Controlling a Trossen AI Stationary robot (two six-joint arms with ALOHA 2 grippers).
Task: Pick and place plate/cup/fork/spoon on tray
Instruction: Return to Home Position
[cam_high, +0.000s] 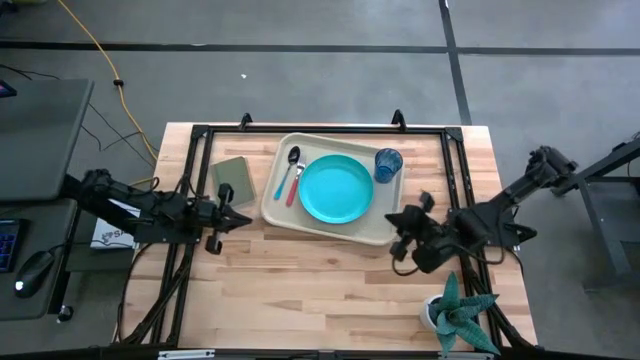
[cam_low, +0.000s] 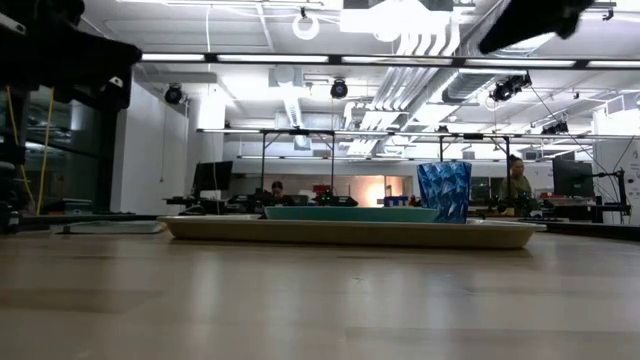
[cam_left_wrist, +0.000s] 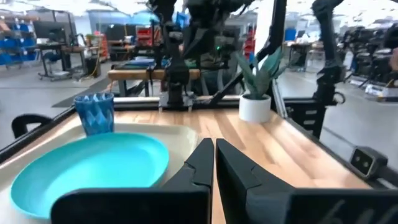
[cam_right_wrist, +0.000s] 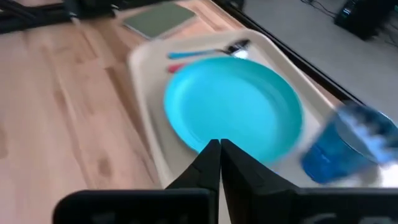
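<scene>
With both grippers, left (cam_high: 243, 217) and right (cam_high: 392, 217), pressed together and empty, a careless swing could topple the cup (cam_high: 388, 163) on the tray (cam_high: 290, 212).

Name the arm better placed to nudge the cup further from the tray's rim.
Right, probably. The right gripper, fingers shut, sits just off the tray edge on the cup side. The left gripper, also shut, waits beyond the far end, with the plate between it and the cup.
</scene>
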